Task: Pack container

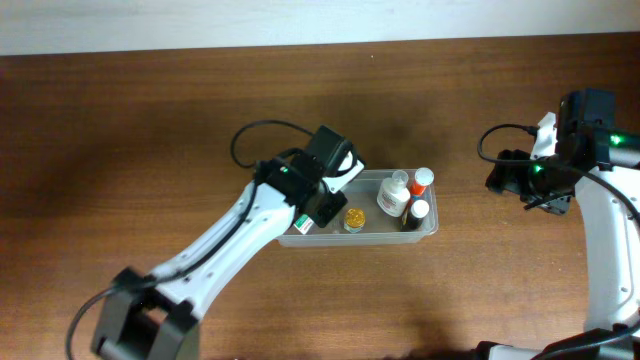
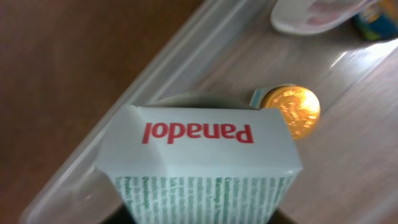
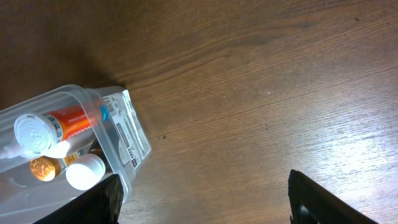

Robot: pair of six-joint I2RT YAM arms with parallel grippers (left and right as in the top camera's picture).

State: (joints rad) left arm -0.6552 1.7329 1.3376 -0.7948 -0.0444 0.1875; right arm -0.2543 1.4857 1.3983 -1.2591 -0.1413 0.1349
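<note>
Left gripper (image 1: 312, 215) fingers pinching white Panadol cardboard box (image 2: 198, 155), which hangs over the 9 o'clock end of the clear plastic rectangular container (image 1: 428, 229) at table centre. Gold-lidded jar (image 2: 297, 109) sits inside, just beside the box. Right gripper (image 3: 204, 186) fingers spread wide, empty, well apart at the container's 3 o'clock. Brown wooden table (image 1: 150, 120).

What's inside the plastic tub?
A gold-lidded jar, a white bottle, an orange tube and a small white-capped bottle. The Panadol box hides the left end of the tub.
</note>
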